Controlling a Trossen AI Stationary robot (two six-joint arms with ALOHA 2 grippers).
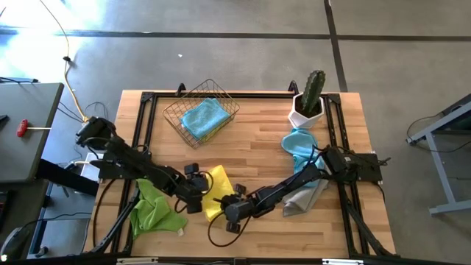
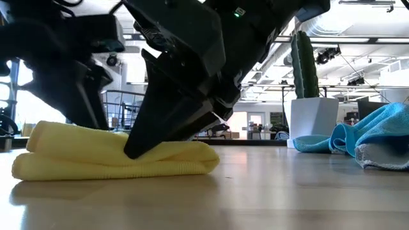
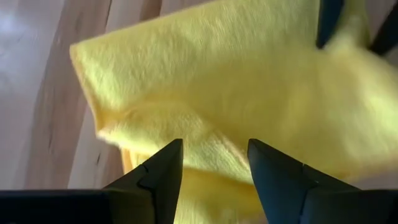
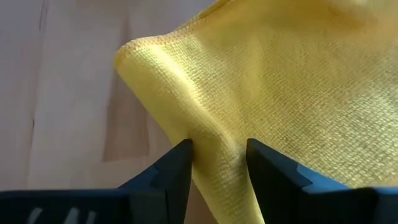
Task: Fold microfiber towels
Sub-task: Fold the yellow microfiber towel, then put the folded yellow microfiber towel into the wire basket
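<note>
We find both grippers down on the yellow towel near the front middle of the table. The left gripper meets the towel from its left side; its fingers stand parted, with yellow cloth lying between and under the tips, though we cannot tell that they pinch it. The right gripper comes in at the towel's front right edge; its fingers stand parted over the edge of the cloth, which does not fill the gap, so we see no grip on it.

The yellow towel lies folded over on itself, a soft two-layer roll with rounded edges in the low view.

A lime green towel lies crumpled behind the left gripper, at the front left corner. A light blue towel and a grey towel lie rumpled beside the right arm, toward the right edge. Another light blue towel sits in the wire basket at the far side.

The table is pale wood planks in a black frame. A potted cactus stands at the far right corner. The floor around is grey concrete.
</note>
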